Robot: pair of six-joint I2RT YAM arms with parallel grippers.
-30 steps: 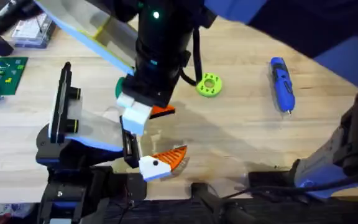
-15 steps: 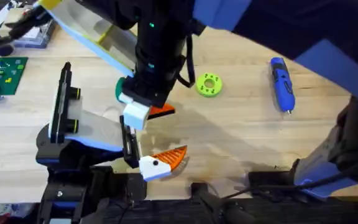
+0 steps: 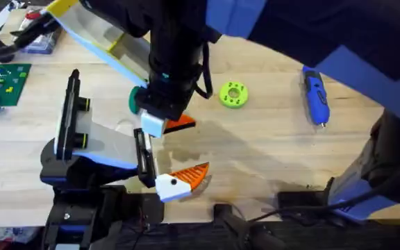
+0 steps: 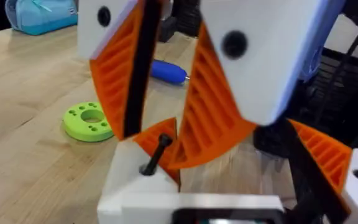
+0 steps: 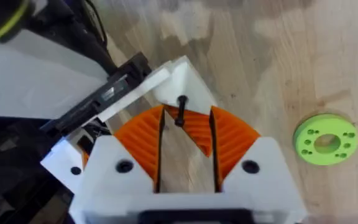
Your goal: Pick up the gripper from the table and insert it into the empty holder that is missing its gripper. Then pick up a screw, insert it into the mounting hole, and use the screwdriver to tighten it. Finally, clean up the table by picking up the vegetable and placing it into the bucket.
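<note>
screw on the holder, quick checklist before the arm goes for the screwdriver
1. Screw in the mounting hole: ok. It stands in the white base of the gripper part.
2. Screw straight and driven in: not ok. It leans, and most of its shank is out.
3. Right gripper released: ok. It is open, with one finger on each side of the screw.
4. Gripper part fully seated in the holder: cannot tell.
5. Screwdriver free to grasp: ok. It lies alone on the table, beyond the green ring.
</note>
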